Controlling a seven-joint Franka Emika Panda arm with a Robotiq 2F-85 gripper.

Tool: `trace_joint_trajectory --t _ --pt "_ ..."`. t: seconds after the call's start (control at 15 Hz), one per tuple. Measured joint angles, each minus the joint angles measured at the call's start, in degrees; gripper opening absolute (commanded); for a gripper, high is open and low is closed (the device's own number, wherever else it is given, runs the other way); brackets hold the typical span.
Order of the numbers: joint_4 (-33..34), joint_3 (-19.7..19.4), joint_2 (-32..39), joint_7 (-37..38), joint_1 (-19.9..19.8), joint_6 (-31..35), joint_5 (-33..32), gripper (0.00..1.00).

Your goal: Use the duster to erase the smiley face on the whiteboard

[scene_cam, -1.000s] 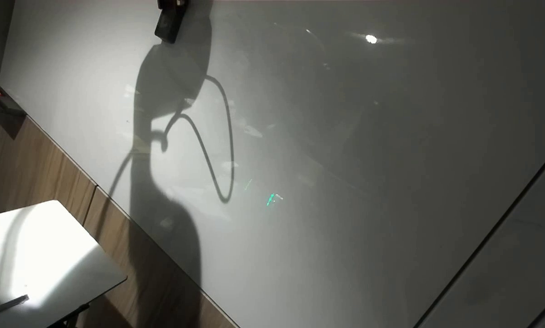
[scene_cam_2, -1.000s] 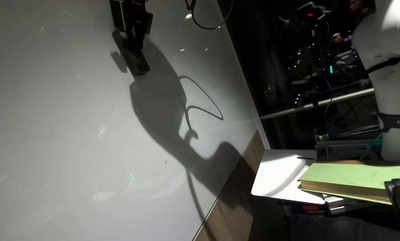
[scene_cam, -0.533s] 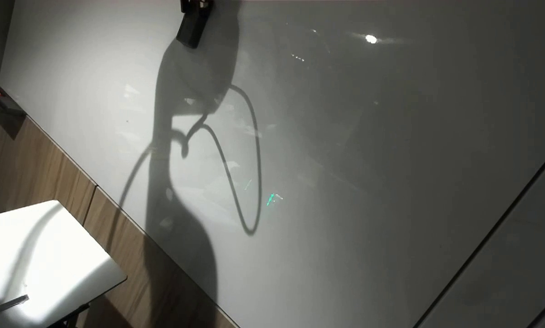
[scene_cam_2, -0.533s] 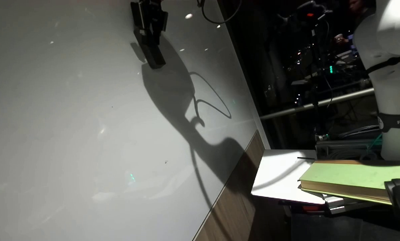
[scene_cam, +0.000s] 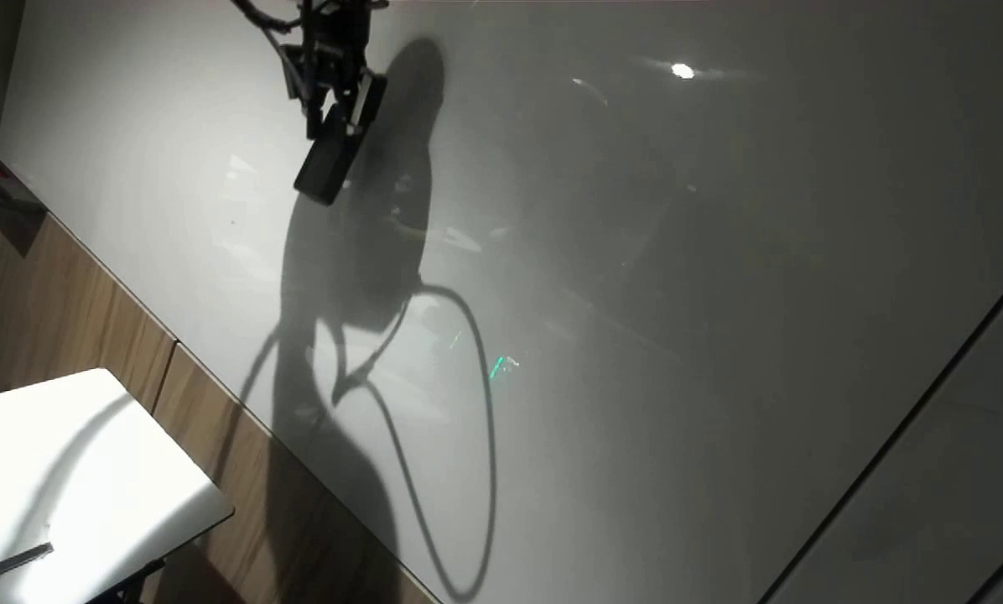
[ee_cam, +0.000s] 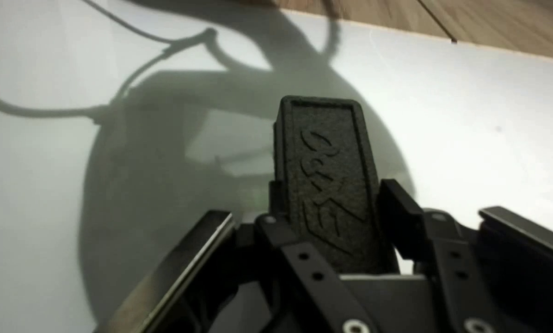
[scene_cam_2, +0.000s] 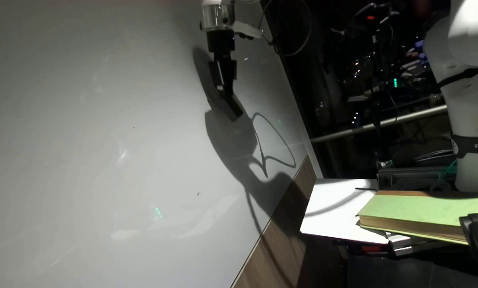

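Two fingers [ee_cam: 401, 217] of the gripper [ee_cam: 332, 201] pinch the duster [ee_cam: 327, 152] by its long sides, free end toward the wood [scene_cam: 90, 285]. Contact with the whiteboard [scene_cam: 719, 335] is unclear.

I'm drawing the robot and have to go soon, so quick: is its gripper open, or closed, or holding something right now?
Gripper: closed on the black duster, one finger on each side.

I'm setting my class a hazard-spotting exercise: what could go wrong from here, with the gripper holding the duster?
The duster juts out beyond the gripper that clamps it, so pressing on the whiteboard might twist it loose. A broad shadow also darkens part of the whiteboard and could hide missed spots.
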Motion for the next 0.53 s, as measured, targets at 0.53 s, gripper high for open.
trace_joint_trajectory --t 0.53 --pt "-30.36 -0.03 -3.72 -0.79 -1.52 9.90 -3.59 0.27"
